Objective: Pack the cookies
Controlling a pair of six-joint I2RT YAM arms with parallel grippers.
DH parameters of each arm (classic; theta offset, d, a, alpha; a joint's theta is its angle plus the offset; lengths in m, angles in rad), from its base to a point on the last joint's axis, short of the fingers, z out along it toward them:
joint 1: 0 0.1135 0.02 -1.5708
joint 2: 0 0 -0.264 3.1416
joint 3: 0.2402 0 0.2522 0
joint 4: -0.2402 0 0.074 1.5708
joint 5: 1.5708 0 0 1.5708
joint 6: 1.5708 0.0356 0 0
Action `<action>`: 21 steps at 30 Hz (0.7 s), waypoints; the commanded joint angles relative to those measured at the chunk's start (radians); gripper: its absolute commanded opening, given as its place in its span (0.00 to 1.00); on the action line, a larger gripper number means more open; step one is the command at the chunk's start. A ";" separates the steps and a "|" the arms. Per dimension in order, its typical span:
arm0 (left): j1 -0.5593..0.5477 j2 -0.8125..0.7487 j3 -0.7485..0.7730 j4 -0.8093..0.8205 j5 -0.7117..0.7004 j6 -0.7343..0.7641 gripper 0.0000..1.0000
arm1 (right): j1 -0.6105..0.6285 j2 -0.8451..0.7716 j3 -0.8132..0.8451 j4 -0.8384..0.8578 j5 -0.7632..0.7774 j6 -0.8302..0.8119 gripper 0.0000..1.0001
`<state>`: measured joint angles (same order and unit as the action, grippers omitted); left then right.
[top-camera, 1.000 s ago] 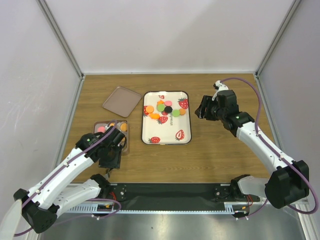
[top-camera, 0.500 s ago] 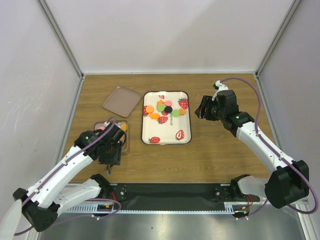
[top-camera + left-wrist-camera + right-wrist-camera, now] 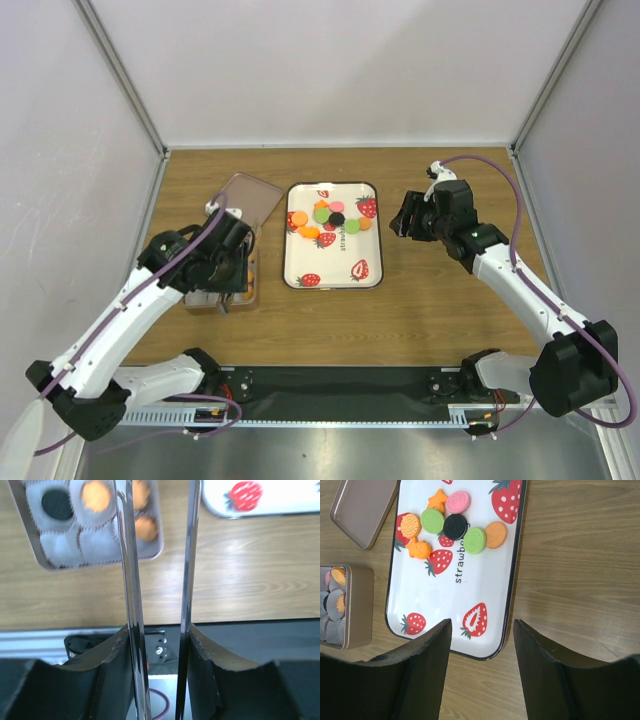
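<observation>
the cookies (image 3: 455,526) lie bunched at the far end of the strawberry tray (image 3: 300,262): orange, pink, green and black discs touching or just beside one another, plus two orange star shapes. the tray's near half carries only its printed pattern.

the right gripper (image 3: 481,625) hangs at the tray's right edge, toward its far end and close to the bunch. its jaws are spread with nothing between them. in the wrist view its fingers (image 3: 427,665) frame the tray's near end.

just left of the tray's near half, with a thin strip of wood between, sits the box (image 3: 45,562) of white paper cups. a black cookie and a few orange ones rest in the cups. the left gripper (image 3: 157,555) stands over the box's tray-side edge, jaws parted and gripping nothing. one thin finger crosses the cups, the other is over bare wood.

the lid (image 3: 245,195) lies left of the tray's far corner, apart from it.

the table (image 3: 450,320) is open wood to the tray's right and along its near edge, closed in by white walls.
</observation>
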<state>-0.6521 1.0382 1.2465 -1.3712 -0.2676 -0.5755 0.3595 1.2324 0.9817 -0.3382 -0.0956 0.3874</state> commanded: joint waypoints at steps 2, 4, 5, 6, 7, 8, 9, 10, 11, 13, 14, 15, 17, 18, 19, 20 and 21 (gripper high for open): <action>-0.081 0.106 0.155 0.072 -0.044 -0.007 0.46 | -0.020 -0.019 0.054 -0.004 -0.013 -0.007 0.58; -0.176 0.210 0.233 0.110 -0.085 -0.021 0.46 | -0.043 -0.028 0.080 -0.034 -0.019 0.001 0.58; -0.204 0.244 0.258 0.168 -0.113 -0.021 0.47 | -0.048 -0.043 0.112 -0.048 -0.024 0.016 0.58; -0.228 0.284 0.296 0.202 -0.116 -0.018 0.48 | -0.053 -0.048 0.135 -0.059 -0.027 0.021 0.58; -0.266 0.345 0.312 0.283 -0.113 -0.015 0.48 | -0.053 -0.057 0.158 -0.100 -0.013 0.028 0.58; -0.283 0.382 0.326 0.323 -0.102 -0.011 0.48 | -0.054 -0.076 0.208 -0.125 0.003 0.040 0.58; -0.297 0.413 0.350 0.361 -0.099 0.002 0.49 | -0.056 -0.089 0.234 -0.174 0.041 0.047 0.58; -0.326 0.445 0.364 0.395 -0.096 0.006 0.49 | -0.062 -0.105 0.254 -0.197 0.062 0.053 0.58; -0.342 0.514 0.378 0.455 -0.096 0.014 0.49 | -0.068 -0.122 0.302 -0.218 0.080 0.057 0.59; -0.394 0.578 0.416 0.551 -0.088 0.045 0.49 | -0.089 -0.183 0.340 -0.280 0.126 0.064 0.59; -0.412 0.609 0.429 0.584 -0.084 0.060 0.49 | -0.097 -0.207 0.357 -0.297 0.138 0.067 0.60; -0.431 0.676 0.457 0.615 -0.082 0.084 0.50 | -0.102 -0.249 0.389 -0.332 0.163 0.068 0.61; -0.475 0.745 0.493 0.679 -0.076 0.101 0.50 | -0.108 -0.284 0.419 -0.373 0.192 0.070 0.62; -0.497 0.819 0.523 0.698 -0.076 0.108 0.50 | -0.109 -0.298 0.451 -0.418 0.223 0.071 0.62; -0.507 0.851 0.534 0.743 -0.067 0.114 0.50 | -0.110 -0.322 0.465 -0.438 0.232 0.071 0.62; -0.518 0.884 0.541 0.774 -0.061 0.121 0.50 | -0.111 -0.335 0.480 -0.455 0.241 0.074 0.62; -0.540 0.929 0.544 0.809 -0.058 0.137 0.50 | -0.111 -0.350 0.495 -0.478 0.250 0.079 0.62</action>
<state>-1.1492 1.8919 1.7374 -0.7353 -0.3332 -0.4973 0.2527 0.9112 1.4254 -0.6907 0.0803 0.4465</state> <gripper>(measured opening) 0.498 0.616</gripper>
